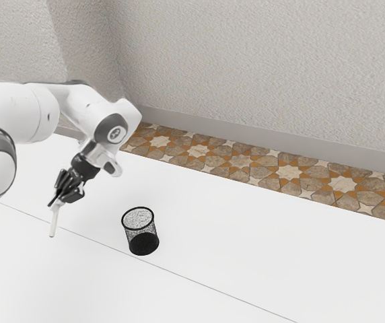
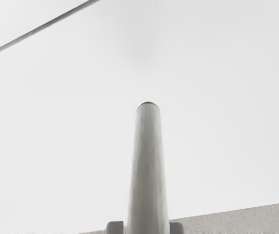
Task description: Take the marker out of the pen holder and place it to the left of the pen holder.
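From where I stand, the black mesh pen holder (image 1: 143, 244) is upright on the white table (image 1: 246, 242), and I take my bearings from it. Well apart from it, toward the exterior view's left, is the black gripper (image 1: 56, 202), its 2 fingers pinching the pale marker (image 1: 53, 223) from both sides. The marker is outside the pen holder, pointing down toward the table at a slight slant; whether its dark tip touches I can't tell. Beyond the pen holder lies the patterned tile floor (image 1: 246, 165)
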Motion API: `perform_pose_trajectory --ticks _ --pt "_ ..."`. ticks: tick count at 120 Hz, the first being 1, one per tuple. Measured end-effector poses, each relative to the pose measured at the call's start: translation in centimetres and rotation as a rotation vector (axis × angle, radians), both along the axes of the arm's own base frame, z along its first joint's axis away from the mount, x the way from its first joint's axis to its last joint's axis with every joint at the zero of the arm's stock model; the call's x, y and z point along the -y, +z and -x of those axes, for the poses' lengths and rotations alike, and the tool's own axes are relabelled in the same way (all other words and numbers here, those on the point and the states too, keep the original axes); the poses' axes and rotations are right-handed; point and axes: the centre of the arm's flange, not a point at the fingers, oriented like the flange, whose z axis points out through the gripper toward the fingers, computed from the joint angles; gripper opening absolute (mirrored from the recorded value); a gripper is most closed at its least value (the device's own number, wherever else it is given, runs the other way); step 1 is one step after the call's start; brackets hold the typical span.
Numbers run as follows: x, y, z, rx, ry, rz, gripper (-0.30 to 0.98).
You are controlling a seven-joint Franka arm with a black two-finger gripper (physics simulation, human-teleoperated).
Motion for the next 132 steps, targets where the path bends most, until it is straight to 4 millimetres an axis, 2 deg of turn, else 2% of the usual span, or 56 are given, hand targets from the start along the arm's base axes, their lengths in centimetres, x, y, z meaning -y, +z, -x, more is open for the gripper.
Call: perform_pose_trajectory --ticks 18,49,67,79,83,87,91,100,112,121,132 --pt "-0.2 -2.0 0.2 -0.027 0.057 -0.029 -0.08" --pt "0.7 -3.4 0.0 -0.028 0.116 -0.047 -0.06" --pt "1.0 -3.5 0.2 -0.023 0.159 -0.038 0.25" --pt "1.1 -2.8 0.2 -0.006 0.177 -0.039 0.42" --pt "1.2 -1.5 0.1 0.017 0.185 -0.035 0.46" --pt "1.6 1.0 -0.1 0.063 0.194 -0.019 0.49" --pt "2.5 4.9 -0.2 0.138 0.201 0.011 0.52" --pt "5.6 14.8 0.8 0.336 0.196 0.099 0.57" --pt "7.9 23.2 3.1 0.533 0.197 0.204 0.61" --pt "8.4 27.2 4.0 0.639 0.209 0.263 0.63" --pt "8.6 29.3 4.0 0.707 0.22 0.296 0.65"
